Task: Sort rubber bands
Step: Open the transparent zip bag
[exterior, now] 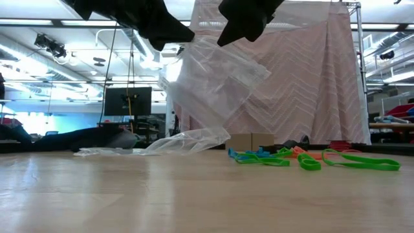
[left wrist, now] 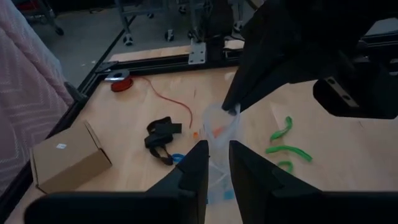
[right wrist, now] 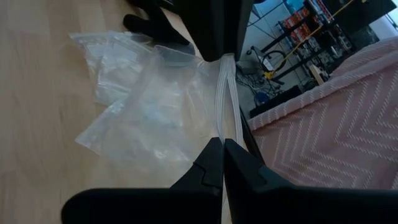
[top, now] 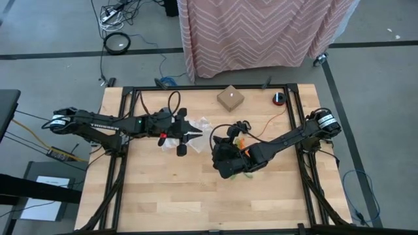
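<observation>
Clear zip bag [exterior: 213,81] aloft — pinched by right gripper [right wrist: 223,163] — above green rubber bands [exterior: 336,160]

table [top: 163,189]: pale matt wood | zip bag [exterior: 213,77]: clear glossy plastic | box [left wrist: 65,155]: matt cardboard

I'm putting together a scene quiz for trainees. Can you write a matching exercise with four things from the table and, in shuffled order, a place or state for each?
Things:
1. zip bag
2. green rubber bands
3. cardboard box
4. spare bags

Places or states:
A. standing near the table edge by the pink cloth
B. lifted off the table, pinched by the right claw
C. lying crumpled on the wood, ungripped
D. loose loops lying on the wood

Pairs: 1-B, 2-D, 3-A, 4-C
</observation>
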